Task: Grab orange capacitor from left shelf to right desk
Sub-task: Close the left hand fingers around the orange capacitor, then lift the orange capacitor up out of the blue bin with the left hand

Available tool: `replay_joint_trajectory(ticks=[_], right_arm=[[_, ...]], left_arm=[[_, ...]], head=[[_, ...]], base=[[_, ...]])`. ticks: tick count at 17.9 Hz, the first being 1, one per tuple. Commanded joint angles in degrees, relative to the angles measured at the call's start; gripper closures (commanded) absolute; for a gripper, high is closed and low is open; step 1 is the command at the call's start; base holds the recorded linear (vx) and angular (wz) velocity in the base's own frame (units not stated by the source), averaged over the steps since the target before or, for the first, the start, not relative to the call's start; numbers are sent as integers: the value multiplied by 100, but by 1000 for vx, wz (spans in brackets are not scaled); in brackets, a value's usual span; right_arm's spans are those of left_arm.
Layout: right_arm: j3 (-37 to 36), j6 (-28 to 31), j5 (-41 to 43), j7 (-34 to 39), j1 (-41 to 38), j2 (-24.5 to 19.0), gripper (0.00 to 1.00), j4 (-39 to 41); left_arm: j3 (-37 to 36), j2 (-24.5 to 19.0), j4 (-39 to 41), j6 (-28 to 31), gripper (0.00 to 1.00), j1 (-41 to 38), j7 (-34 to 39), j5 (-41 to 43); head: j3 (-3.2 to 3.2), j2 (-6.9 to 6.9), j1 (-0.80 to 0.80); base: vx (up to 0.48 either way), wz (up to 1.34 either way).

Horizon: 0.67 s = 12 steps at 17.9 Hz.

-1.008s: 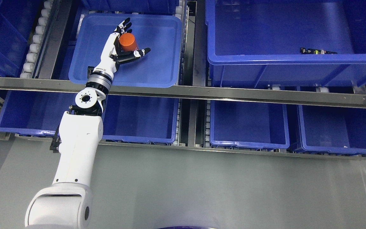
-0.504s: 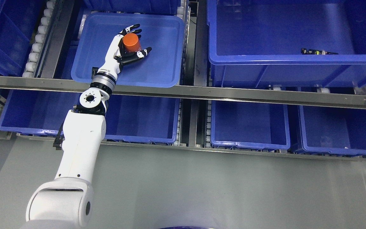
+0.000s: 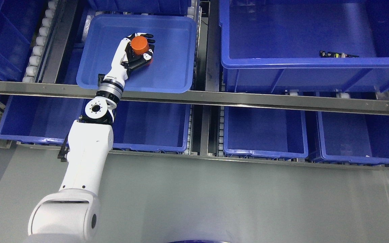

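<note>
An orange cylindrical capacitor (image 3: 139, 45) stands in a shallow blue tray (image 3: 171, 57) on the upper shelf at the left. My left hand (image 3: 141, 48) reaches up from the lower left into that tray. Its black fingers curl over the top of the capacitor and its thumb presses from below, so the hand is shut on it. My right arm does not show.
A steel shelf rail (image 3: 235, 99) crosses the picture just below the tray, behind my left forearm. A large blue bin (image 3: 302, 64) at the upper right holds a small dark part (image 3: 338, 54). Several blue bins (image 3: 265, 135) line the lower shelf. Grey floor lies below.
The left hand's fingers and thumb, spread around the capacitor one second ago, have closed onto it. The whole picture has shifted slightly.
</note>
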<state>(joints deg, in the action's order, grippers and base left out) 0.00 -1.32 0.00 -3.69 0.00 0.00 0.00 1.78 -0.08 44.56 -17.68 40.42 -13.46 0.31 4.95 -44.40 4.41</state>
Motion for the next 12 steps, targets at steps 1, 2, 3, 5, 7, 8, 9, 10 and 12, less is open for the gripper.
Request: replay_joint_trajectory(ticks=[1, 2, 3, 5, 7, 8, 9, 10, 12], right_arm=[[-62, 1, -35, 0, -132, 100, 0, 100], [-62, 1, -35, 0, -132, 100, 0, 100], [-62, 1, -35, 0, -132, 100, 0, 100], [-62, 1, -35, 0, -123, 100, 0, 100], [-62, 1, -35, 0, -132, 100, 0, 100], [-62, 1, -35, 0, -132, 100, 0, 100], [-62, 1, -35, 0, -132, 100, 0, 100], [-62, 1, -35, 0, -132, 100, 0, 100], [-62, 1, -35, 0, -132, 100, 0, 100]], left_arm=[[454, -92, -53, -306, 100, 19, 19, 109], [463, -92, 26, -463, 100, 36, 10, 92], [463, -92, 148, -648, 100, 36, -24, 22], [463, -92, 622, -816, 100, 27, -313, -267], [429, -92, 1175, -843, 100, 1, -367, -514], [350, -92, 1491, -851, 99, -51, -385, -698], [245, -92, 1747, -852, 99, -147, -403, -847], [122, -92, 2071, -852, 99, -305, -403, -936], [59, -92, 2678, -764, 99, -595, -377, -946]], head=[[0, 0, 0], [0, 0, 0], [0, 0, 0], [0, 0, 0], [0, 0, 0], [0, 0, 0], [0, 0, 0], [0, 0, 0], [0, 0, 0]], base=[[0, 0], [0, 0], [0, 0], [0, 0], [0, 0], [0, 0], [0, 0], [0, 0], [0, 0]])
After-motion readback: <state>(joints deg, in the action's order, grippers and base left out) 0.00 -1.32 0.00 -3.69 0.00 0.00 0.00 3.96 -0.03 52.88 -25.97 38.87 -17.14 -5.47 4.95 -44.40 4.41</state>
